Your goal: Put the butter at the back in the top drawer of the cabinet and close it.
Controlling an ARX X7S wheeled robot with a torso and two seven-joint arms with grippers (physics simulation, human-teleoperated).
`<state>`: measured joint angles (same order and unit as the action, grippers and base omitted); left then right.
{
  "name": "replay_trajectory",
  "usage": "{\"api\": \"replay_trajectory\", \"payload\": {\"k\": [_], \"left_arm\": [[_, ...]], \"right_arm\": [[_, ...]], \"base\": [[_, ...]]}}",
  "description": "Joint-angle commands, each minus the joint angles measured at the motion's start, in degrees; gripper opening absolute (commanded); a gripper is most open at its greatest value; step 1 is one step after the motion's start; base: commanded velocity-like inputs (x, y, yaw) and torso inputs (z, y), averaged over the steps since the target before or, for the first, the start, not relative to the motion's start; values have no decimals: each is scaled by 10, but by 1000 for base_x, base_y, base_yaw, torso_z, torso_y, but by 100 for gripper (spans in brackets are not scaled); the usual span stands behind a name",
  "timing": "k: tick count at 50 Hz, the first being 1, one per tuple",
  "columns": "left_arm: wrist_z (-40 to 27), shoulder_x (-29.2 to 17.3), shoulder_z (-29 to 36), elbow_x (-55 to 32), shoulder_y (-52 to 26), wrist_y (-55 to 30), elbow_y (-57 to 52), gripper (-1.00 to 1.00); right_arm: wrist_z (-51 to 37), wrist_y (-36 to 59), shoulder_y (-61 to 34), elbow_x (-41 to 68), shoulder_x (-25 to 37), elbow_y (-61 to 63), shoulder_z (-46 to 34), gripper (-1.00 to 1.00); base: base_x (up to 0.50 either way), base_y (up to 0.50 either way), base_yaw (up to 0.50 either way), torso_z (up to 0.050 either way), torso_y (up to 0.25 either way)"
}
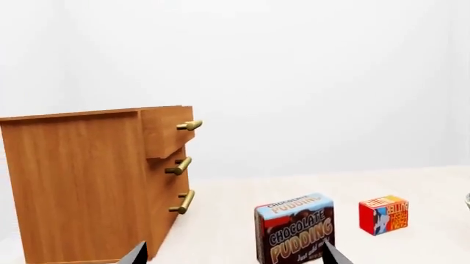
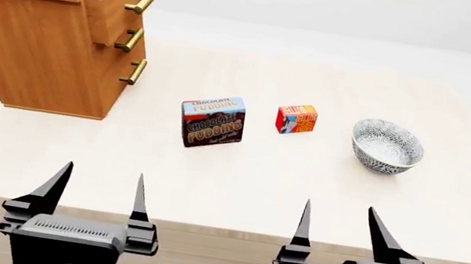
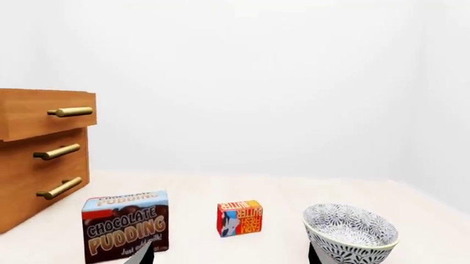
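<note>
The butter (image 2: 297, 119) is a small red and orange box standing on the table between the pudding box and the bowl; it also shows as the butter (image 1: 383, 214) and the butter (image 3: 239, 218). The wooden cabinet (image 2: 42, 29) stands at the back left, its top drawer (image 2: 122, 5) pulled partly out, seen too as the top drawer (image 1: 167, 129) and the top drawer (image 3: 45, 113). My left gripper (image 2: 100, 190) and right gripper (image 2: 338, 225) hover open and empty over the table's near edge, well short of the butter.
A blue-and-brown chocolate pudding box (image 2: 213, 121) stands left of the butter. A patterned bowl (image 2: 386, 146) sits to its right. The two lower drawers (image 2: 128, 54) look shut. The table's front edge (image 2: 221, 230) runs just under my grippers.
</note>
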<state>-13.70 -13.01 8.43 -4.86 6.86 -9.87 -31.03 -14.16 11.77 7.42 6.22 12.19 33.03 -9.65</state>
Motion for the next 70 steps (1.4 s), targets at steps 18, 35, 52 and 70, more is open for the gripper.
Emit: {"api": "replay_trajectory", "payload": {"k": [18,35,52,70], "left_arm": [[-15,-14,11,-11,10,9,-9,100],[-21,-20,15,-21,12,16,-5,100],[-26,-28,15,-31,16,22,-5,100],[-32,-33,22,-35,14,20,-6,100]], "right_arm": [[-10,-1,14,24,20,26,-11,100],[-18,-3,13,28,26,24,-19,100],[-30,-5,15,22,31,30,-31,100],[-36,-1,12,32,39,36,-34,100]], "base": [[414,0,0,0,0],[500,0,0,0,0],[402,0,0,0,1],[7,0,0,0,0]]}}
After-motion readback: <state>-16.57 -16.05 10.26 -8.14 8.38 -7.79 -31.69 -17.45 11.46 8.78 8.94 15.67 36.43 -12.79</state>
